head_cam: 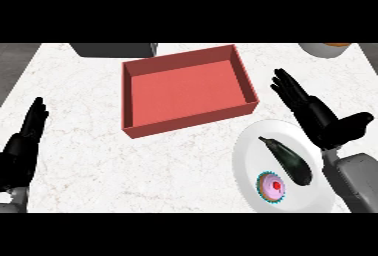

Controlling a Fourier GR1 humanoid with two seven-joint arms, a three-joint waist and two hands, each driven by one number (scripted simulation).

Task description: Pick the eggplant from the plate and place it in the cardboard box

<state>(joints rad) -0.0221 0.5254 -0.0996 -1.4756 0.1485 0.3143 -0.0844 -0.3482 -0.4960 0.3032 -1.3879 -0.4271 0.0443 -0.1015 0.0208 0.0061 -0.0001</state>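
A dark eggplant (289,160) lies on a white plate (247,155) at the lower right of the counter. Beside it on the plate sits a pink cupcake (271,187). The reddish cardboard box (188,90) stands open at the counter's middle, up and left of the plate. My right hand (317,115) hovers just right of the plate's upper edge, fingers straight and pointing away, thumb out, holding nothing. My left hand (22,145) rests open at the left edge, fingers up.
A dark grey object (114,49) sits at the back behind the box. A pale bowl-like container (328,49) shows at the back right corner. Bare white marble lies between the box and my left hand.
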